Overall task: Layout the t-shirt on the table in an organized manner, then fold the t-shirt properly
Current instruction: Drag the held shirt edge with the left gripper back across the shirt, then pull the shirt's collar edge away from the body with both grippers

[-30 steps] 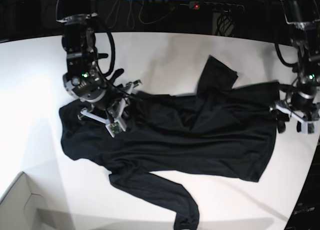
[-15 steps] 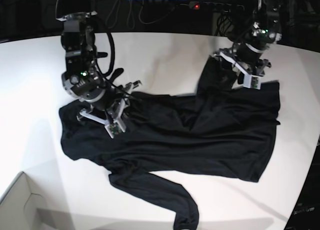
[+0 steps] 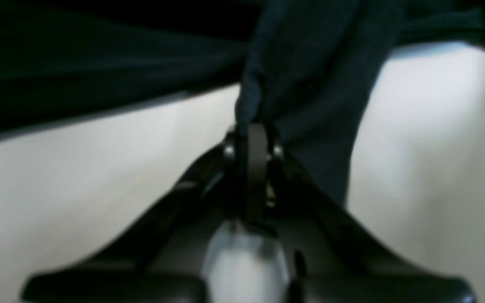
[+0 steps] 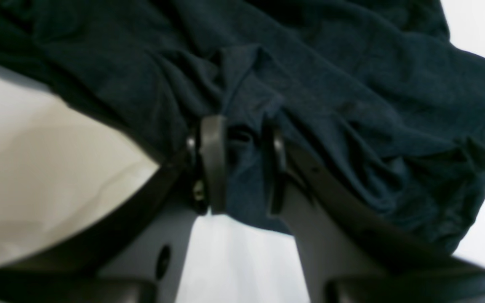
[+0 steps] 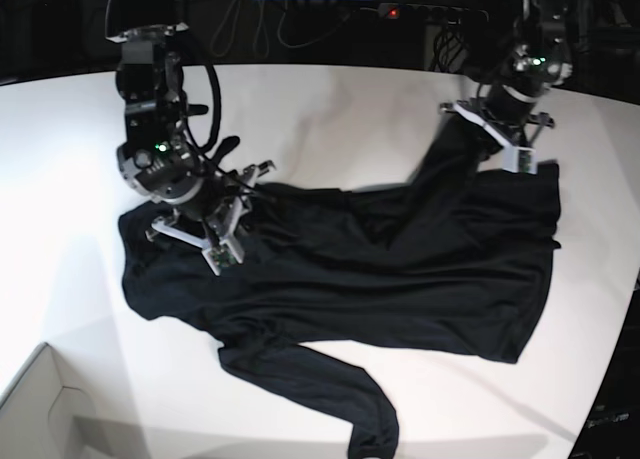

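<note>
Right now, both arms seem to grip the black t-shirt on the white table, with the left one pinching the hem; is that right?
Not quite: the left gripper pinches a sleeve of the t-shirt, not the hem, as the base view shows. The right gripper is empty, and the table is white.

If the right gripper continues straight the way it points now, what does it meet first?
The right gripper, its jaws empty, would first meet the plain black soft-fabric t-shirt. Straight on lies the shirt, then probably the white table; depth is unclear.
</note>
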You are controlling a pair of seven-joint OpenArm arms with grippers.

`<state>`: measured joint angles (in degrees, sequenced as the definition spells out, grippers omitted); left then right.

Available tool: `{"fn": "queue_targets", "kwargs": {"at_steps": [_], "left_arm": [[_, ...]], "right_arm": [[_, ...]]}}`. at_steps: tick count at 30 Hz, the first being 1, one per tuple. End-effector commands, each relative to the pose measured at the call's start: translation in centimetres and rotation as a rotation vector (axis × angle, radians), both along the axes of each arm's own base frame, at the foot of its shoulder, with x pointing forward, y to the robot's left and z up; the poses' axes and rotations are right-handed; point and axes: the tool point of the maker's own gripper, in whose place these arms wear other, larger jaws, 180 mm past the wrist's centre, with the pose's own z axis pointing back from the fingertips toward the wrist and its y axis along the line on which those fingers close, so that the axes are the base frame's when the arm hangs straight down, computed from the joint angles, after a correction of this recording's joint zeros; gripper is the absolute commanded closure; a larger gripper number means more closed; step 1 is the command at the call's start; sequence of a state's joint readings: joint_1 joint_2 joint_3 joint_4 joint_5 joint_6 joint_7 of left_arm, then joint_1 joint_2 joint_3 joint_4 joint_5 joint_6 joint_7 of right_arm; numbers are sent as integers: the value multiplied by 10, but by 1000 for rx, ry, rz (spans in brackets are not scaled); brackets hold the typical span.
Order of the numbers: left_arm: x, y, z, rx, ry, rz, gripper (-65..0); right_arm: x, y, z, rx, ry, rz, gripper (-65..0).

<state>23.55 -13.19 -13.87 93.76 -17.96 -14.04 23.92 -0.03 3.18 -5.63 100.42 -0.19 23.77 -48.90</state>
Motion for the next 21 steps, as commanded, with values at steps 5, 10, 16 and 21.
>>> {"fn": "queue_targets", "kwargs": {"at_steps": [5,10,16,21], "left_arm": [[4,29,77,83,-195,27,0],[-3,42,111,144,-268,-47,0],[-13,76,106,187,-240,-4,0],[-18,88,97,191,-212,26,0]], "right_arm": [[9,2,14,16,-51,1,-152],[9,2,14,17,-51,1,-152],[9,2,14,18,-52,1,-152],[5,3,10,21,-40,1,-152]]}}
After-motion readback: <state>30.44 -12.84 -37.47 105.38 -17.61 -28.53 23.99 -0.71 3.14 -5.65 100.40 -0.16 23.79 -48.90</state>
